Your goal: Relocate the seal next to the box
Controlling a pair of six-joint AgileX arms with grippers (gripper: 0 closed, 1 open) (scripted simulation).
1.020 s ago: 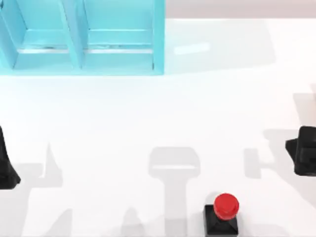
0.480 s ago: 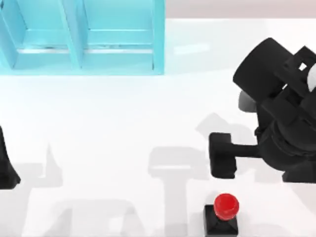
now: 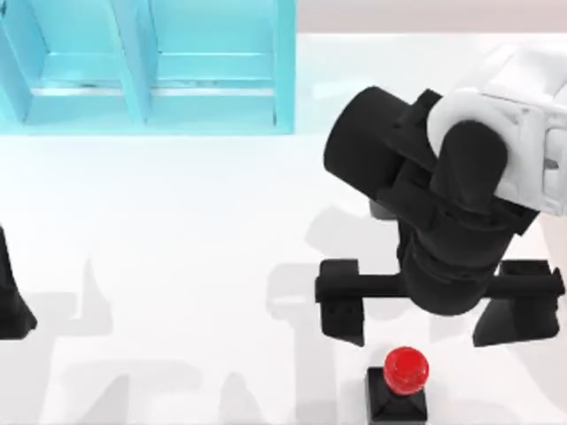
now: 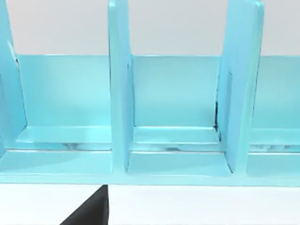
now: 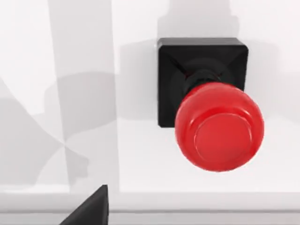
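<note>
Top view looks straight down; right wrist hangs close, perhaps overhead, sharing the seal (image 3: 406,369).

The box (image 3: 159,71) runs off the top view's upper left edges, and the seal (image 3: 399,385) base meets its lower edge.

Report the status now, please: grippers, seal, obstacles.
Right gripper open above seal, not touching. Left gripper parked at table's left edge. Seal upright, far from box. Path unobstructed.
</note>
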